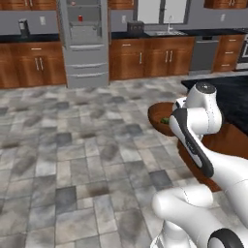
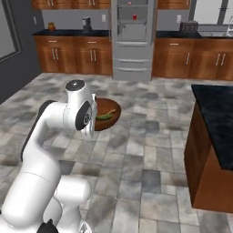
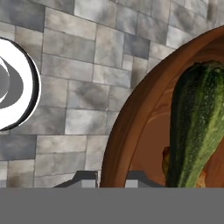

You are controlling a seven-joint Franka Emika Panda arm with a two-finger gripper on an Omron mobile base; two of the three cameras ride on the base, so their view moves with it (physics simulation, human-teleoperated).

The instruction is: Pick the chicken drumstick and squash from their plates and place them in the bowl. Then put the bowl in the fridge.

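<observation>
I had the jaws [image 3: 112,178] clamped on the near rim of the bowl [image 3: 131,127], one tip on each side of the wall with the rim pinched between them. The bowl hung in the air over the tiled floor [image 1: 72,155], carried out in front of the arm [image 2: 75,113]. The squash [image 3: 197,127] lay inside it, its dark green length running across the hollow, and a bit of the brown-orange chicken drumstick [image 3: 165,159] showed beside it low in the bowl, mostly hidden by the squash. From the right base view I saw the bowl [image 2: 109,116] half covered by the arm's wrist, the squash [image 2: 104,115] a green streak within it. The fridge [image 1: 83,41] stood well apart at the far wall, open, its grey shelves and drawers in view between the wooden cabinets [image 1: 150,58]
</observation>
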